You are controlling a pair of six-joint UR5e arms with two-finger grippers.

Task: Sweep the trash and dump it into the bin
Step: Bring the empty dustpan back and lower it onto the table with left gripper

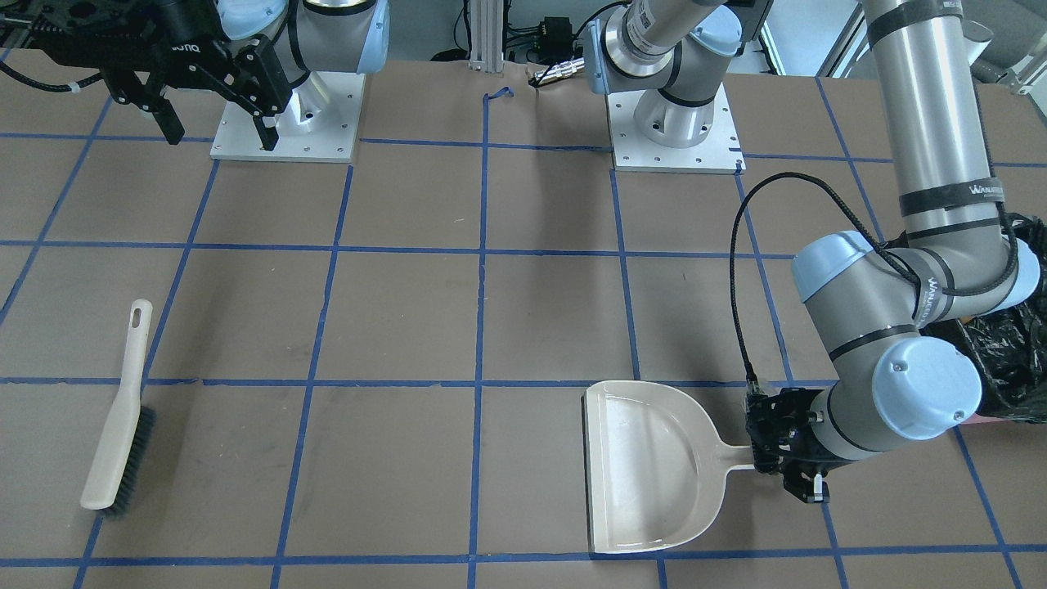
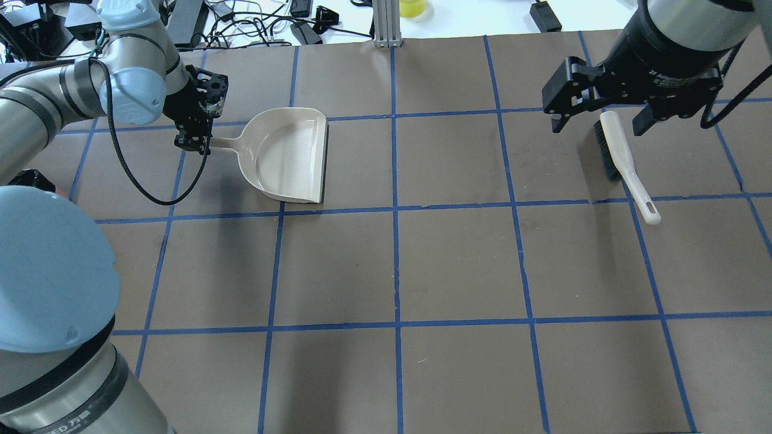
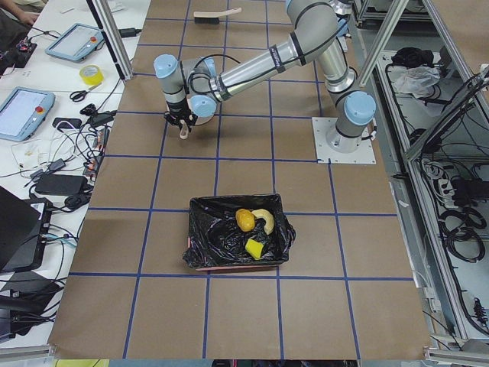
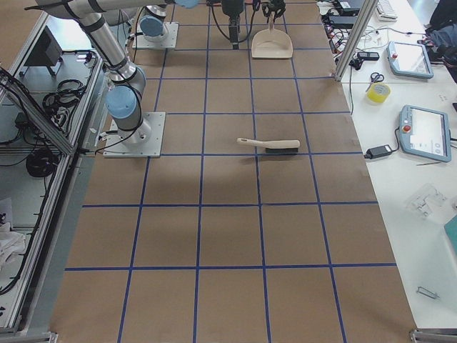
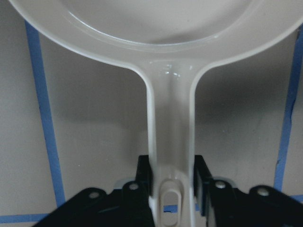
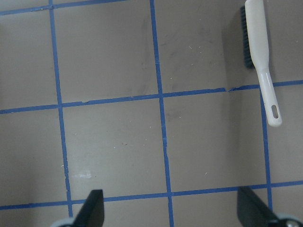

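The trash lies inside the bin [image 3: 200,258], a pink box lined with a black bag: a golden-brown lump [image 3: 244,220], a pale curved peel [image 3: 266,219] and a yellow sponge wedge [image 3: 254,248]. My left gripper [image 1: 777,470] is shut on the handle of the beige dustpan [image 1: 646,466]. The pan lies flat on the table and looks empty. The left wrist view shows the handle [image 5: 170,142] between the fingers. My right gripper [image 1: 221,139] is open and empty, raised above the table. In the overhead view it [image 2: 597,128] hangs over the brush [image 2: 624,163].
The beige brush [image 1: 119,433] lies loose on the table, bristles dark, and shows in the right wrist view [image 6: 260,52]. The bin's black bag [image 1: 1014,360] sits behind my left arm's elbow. The arm bases [image 1: 286,123] stand at the table's robot side.
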